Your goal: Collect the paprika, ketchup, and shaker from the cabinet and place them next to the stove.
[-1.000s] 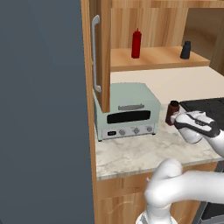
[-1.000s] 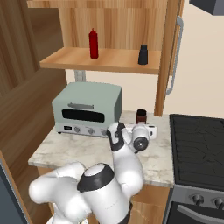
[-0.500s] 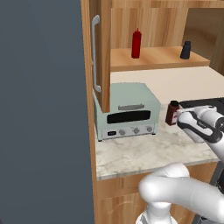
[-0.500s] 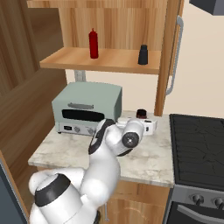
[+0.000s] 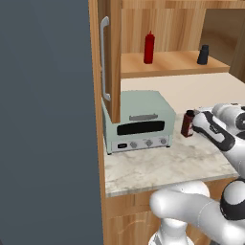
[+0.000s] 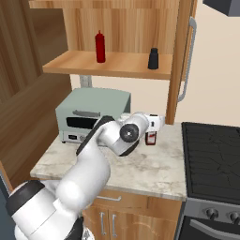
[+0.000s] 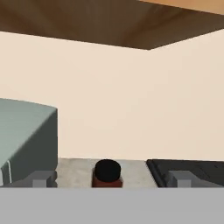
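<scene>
One ketchup point(image 5: 149, 47) and one shaker point(image 5: 204, 55) are being counted upper right, one paprika point(image 5: 188, 123) right of centre, one toaster oven point(image 5: 139, 121) at centre.

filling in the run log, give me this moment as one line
hand: open, at paprika | paprika: on counter between toaster oven and stove | ketchup, shaker: on cabinet shelf
</scene>
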